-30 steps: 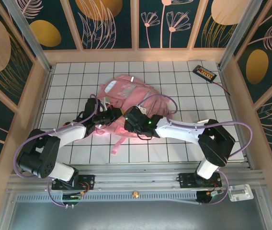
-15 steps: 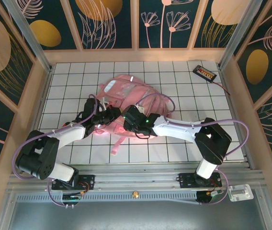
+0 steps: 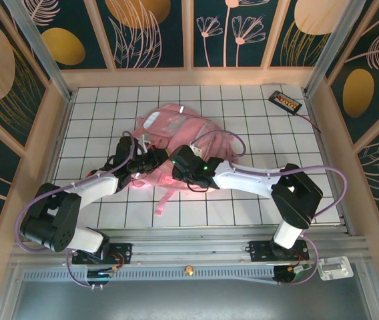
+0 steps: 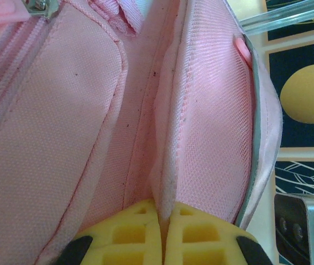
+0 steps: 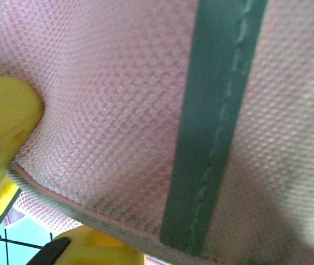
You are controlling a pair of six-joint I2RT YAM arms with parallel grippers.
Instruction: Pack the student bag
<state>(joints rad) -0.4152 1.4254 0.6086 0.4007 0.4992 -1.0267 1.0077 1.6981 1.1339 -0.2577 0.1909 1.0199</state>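
Pinching student bag (image 4: 207, 110) seam edge

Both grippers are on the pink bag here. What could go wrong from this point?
1. The left gripper pinches only a thin fold of the student bag; a pull may slip it free.
2. The right gripper has just the mesh hem between its jaws. Whether it grips firmly cannot be told, so the hem might drop out.
3. The right arm's purple cable loops over the bag and could snag.
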